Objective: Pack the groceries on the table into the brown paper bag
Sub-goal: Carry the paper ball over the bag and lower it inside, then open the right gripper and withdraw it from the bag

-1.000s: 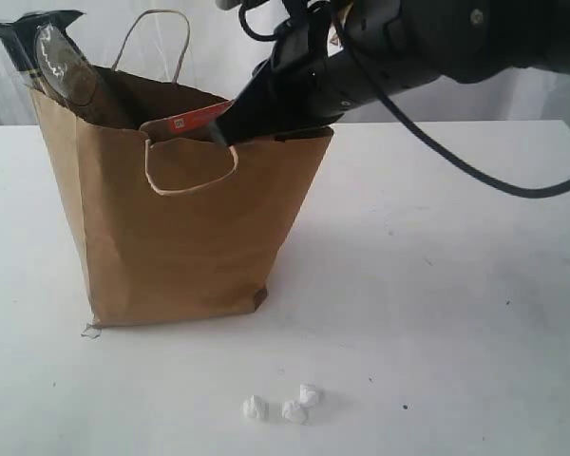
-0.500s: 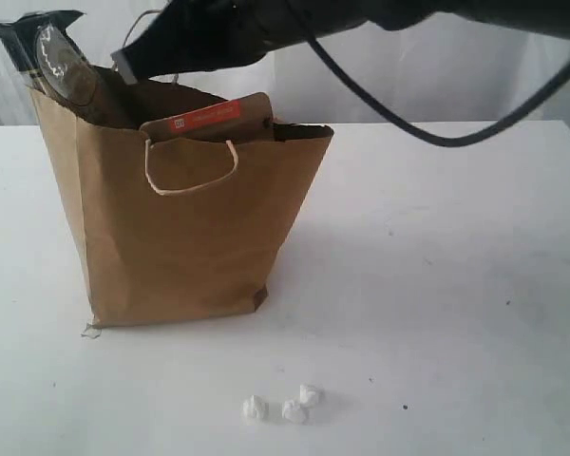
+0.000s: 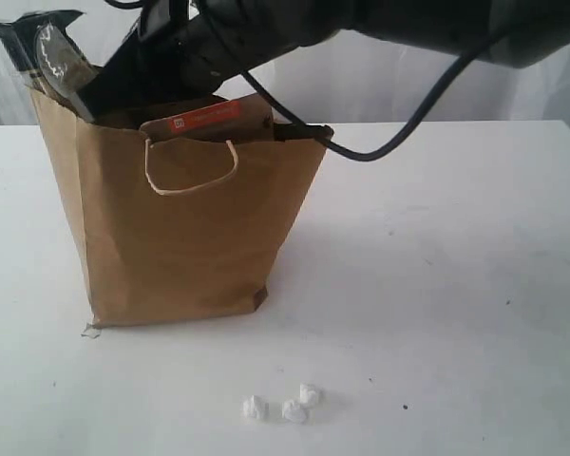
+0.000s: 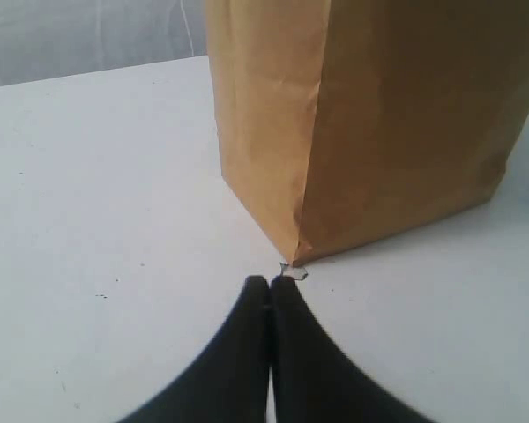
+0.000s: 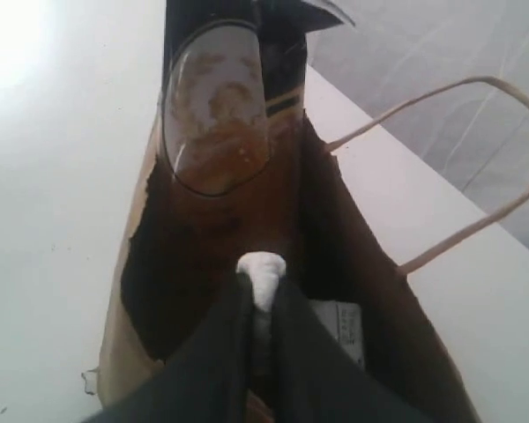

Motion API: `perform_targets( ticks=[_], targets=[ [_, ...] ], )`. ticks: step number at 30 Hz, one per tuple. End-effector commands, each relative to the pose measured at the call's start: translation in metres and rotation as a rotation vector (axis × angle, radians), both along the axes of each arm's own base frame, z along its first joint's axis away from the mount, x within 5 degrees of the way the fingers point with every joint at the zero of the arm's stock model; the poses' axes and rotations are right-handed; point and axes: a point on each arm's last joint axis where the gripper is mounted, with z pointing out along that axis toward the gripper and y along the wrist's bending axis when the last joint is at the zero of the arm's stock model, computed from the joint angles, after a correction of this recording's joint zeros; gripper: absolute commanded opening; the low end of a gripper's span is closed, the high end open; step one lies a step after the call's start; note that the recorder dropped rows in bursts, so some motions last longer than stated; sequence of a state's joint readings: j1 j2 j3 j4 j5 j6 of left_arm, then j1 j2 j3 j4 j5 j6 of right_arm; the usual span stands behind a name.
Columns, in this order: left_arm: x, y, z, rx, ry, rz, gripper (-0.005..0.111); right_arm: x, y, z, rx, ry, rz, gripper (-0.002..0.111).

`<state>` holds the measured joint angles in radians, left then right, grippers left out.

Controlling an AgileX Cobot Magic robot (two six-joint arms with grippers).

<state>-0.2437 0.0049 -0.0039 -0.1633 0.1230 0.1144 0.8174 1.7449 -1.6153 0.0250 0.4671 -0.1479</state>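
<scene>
The brown paper bag (image 3: 190,237) stands upright on the white table (image 3: 437,285). The long spaghetti packet (image 3: 57,62) leans out of its left side, and the brown orange-labelled pouch (image 3: 204,119) shows at the rim. My right gripper (image 3: 100,95) hangs over the bag's mouth beside the packet. In the right wrist view that gripper (image 5: 262,282) is shut on a small white lump (image 5: 263,267), above the dark inside of the bag (image 5: 128,352), with the spaghetti packet (image 5: 216,115) ahead and a white carton (image 5: 339,322) below. My left gripper (image 4: 270,284) is held shut and empty above the table, away from the bag.
Three tiny white lumps (image 3: 283,407) lie on the table in front of the bag. A scrap of tape (image 4: 294,271) sticks out at the bag's corner. The far cord handle (image 5: 476,220) arches above the rim. A black cable (image 3: 399,142) droops from the right arm.
The right arm has swung from the right part of the bag's mouth leftward across it, ending beside the spaghetti packet. The bag, the pouch and the lumps on the table have stayed put.
</scene>
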Motion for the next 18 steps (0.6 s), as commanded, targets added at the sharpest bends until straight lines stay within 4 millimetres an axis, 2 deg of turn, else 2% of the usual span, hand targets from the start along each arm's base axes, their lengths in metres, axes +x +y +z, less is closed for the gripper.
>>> perform_targets(
  ticks=[1, 11, 15, 18],
  targets=[
    [0.000, 0.000, -0.001, -0.011, 0.004, 0.006, 0.000, 0.002, 0.003, -0.003, -0.003, 0.002, 0.005, 0.005],
    [0.000, 0.000, -0.001, -0.011, 0.004, 0.006, 0.000, 0.002, 0.002, -0.003, -0.005, 0.005, 0.005, 0.055],
    [0.000, 0.000, -0.001, -0.011, 0.004, 0.006, 0.000, 0.000, 0.001, 0.003, 0.007, 0.000, 0.002, 0.058],
    [0.000, 0.000, -0.001, -0.011, 0.004, 0.006, 0.000, -0.006, -0.007, 0.019, 0.039, -0.018, -0.011, 0.058]
  ],
)
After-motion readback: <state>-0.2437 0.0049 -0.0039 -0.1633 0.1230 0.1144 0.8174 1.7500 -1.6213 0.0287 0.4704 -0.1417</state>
